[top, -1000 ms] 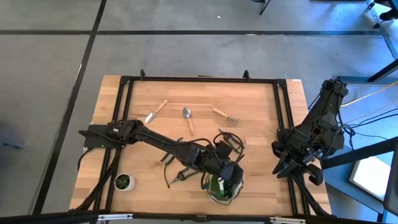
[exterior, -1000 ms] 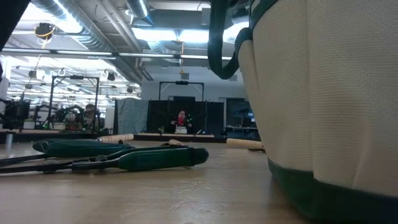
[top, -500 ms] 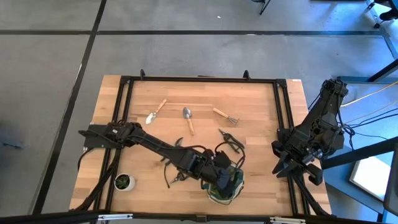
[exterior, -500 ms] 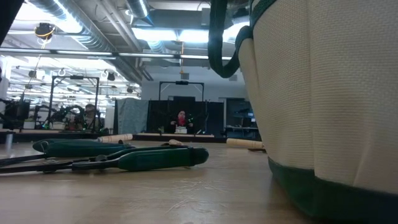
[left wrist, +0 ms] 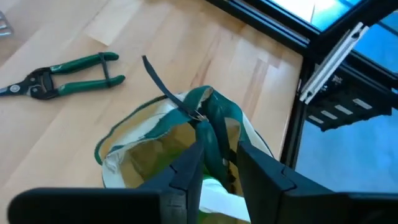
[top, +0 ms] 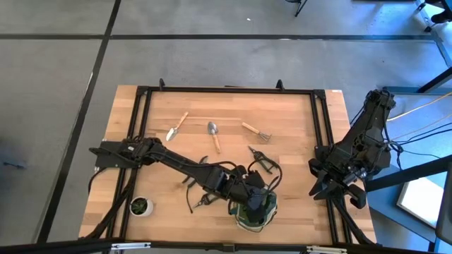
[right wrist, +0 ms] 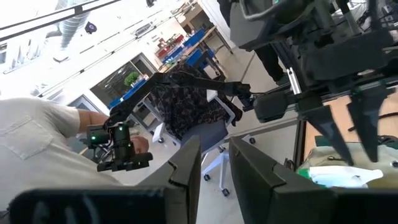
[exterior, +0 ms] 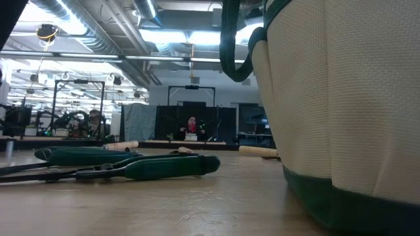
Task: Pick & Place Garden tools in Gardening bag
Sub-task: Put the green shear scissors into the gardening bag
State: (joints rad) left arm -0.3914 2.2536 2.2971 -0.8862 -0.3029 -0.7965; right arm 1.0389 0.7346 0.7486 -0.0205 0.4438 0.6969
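Note:
The gardening bag (top: 256,212) stands on its base near the table's front edge. The low view shows its khaki wall (exterior: 341,118) close up. A green spray bottle with a white trigger (left wrist: 214,199) lies inside it. My left gripper (left wrist: 219,142) hangs over the bag's mouth, its fingers a little apart, with the bag's green loop handle (left wrist: 214,115) between them. Green-handled pruning shears (left wrist: 68,74) lie flat on the table just beyond the bag. My right gripper (top: 335,194) waits over the table's right side, a narrow empty gap (right wrist: 214,143) between its fingers. My left gripper comes at the bag from above, slanting down. Its two fingers stand on either side of the green loop handle (left wrist: 217,152), which rises from the bag's rim. I cannot tell whether the fingers touch the handle.
Two wooden-handled trowels (top: 176,127) (top: 213,135) and a small fork (top: 256,132) lie in a row on the far half. Another dark tool (top: 200,203) lies left of the bag, green-handled in the low view (exterior: 144,167). A small potted plant (top: 140,205) stands near the front left corner.
My left gripper has drawn back a little toward the table's left while staying over the bag's mouth. The bag and the tools on the table have kept their places.

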